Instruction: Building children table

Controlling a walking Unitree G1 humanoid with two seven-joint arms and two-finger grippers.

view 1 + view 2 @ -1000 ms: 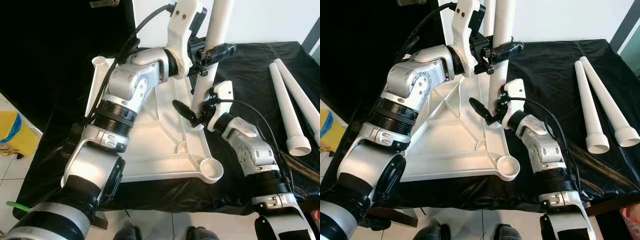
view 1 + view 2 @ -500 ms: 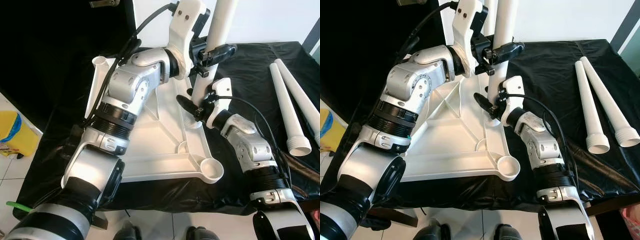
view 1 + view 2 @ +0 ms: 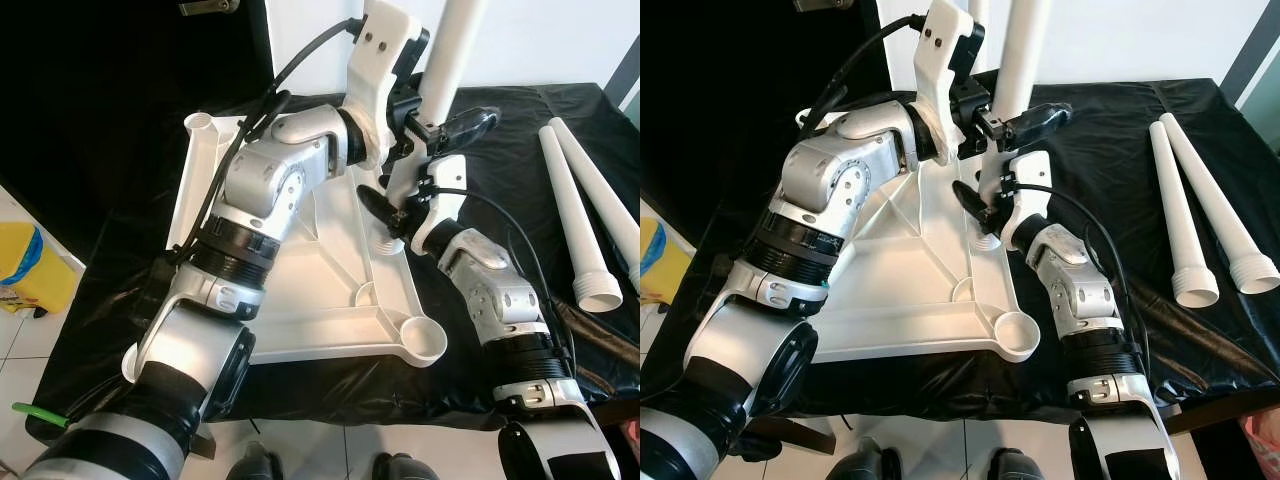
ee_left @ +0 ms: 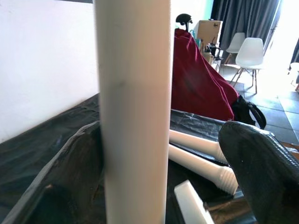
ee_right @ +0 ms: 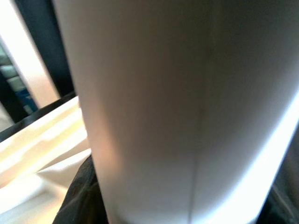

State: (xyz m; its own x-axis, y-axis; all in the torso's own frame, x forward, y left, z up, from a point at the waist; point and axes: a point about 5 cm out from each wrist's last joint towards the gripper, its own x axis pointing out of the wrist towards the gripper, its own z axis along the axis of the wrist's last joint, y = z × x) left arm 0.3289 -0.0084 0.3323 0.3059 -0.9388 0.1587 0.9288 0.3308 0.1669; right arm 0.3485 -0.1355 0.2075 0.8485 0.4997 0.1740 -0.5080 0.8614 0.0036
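Black cloth covers the bench [image 3: 520, 130], on which the white tabletop [image 3: 300, 290] is laid upside down, its corner sockets facing up. A leg [image 3: 440, 80] is held upright over the tabletop's right edge. It is surrounded high up by the open left hand [image 3: 440, 125]; in the left wrist view one finger is pressed to the leg while the other stands off it, so no grip is judged. Lower down it is clasped by the right hand [image 3: 395, 215], fingers closed round it just above its threaded lower end. Compared with a second ago, the left hand is shifted rightward and the right hand is shifted a little. Two legs [image 3: 590, 210] lie side by side at the right.
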